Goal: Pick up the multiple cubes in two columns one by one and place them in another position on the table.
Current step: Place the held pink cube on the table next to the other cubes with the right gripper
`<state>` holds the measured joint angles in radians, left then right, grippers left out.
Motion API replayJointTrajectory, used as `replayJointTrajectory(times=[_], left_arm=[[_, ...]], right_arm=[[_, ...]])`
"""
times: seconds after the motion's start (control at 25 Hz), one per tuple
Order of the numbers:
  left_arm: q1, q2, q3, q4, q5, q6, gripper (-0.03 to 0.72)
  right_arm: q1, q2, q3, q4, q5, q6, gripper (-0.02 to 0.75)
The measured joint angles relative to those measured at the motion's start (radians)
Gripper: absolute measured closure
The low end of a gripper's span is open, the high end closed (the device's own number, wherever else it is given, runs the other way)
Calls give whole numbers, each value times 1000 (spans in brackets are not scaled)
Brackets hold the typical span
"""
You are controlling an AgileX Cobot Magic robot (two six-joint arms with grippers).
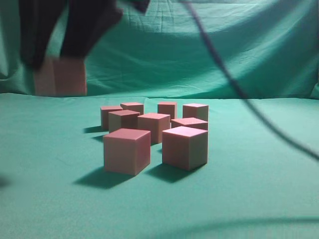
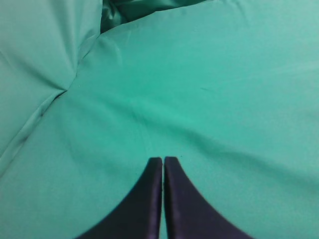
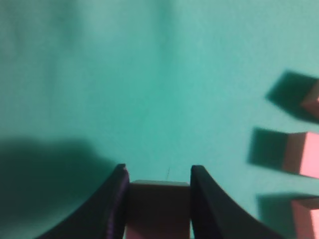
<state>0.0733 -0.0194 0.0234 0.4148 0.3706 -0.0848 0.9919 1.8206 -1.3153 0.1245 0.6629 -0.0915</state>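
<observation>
Several reddish-pink cubes (image 1: 127, 151) stand in a loose two-column cluster on the green table (image 1: 249, 189) at the middle of the exterior view. My right gripper (image 3: 157, 172) is shut on one cube (image 3: 158, 204). In the exterior view it reaches across to the upper left (image 1: 59, 62) and holds that cube (image 1: 61, 78) above the table. Three cubes of the cluster show at the right edge of the right wrist view (image 3: 301, 153). My left gripper (image 2: 163, 159) is shut and empty over bare cloth, with no cube near it.
A wrinkled green backdrop (image 1: 199, 55) hangs behind the table. A dark cable (image 1: 234, 84) slants from the top middle down to the right. A fold of draped cloth (image 2: 45, 59) lies at the left wrist view's upper left.
</observation>
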Motion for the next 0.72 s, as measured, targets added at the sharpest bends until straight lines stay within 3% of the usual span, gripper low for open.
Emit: replayJointTrajectory(times=[0.36,0.72], left_arm=[[0,0,0,0,0,0,688],[0,0,0,0,0,0,688]], right_arm=[[-6,103,1,-89,-92,143,472],[-6,126,1,-144,-47,257,472]])
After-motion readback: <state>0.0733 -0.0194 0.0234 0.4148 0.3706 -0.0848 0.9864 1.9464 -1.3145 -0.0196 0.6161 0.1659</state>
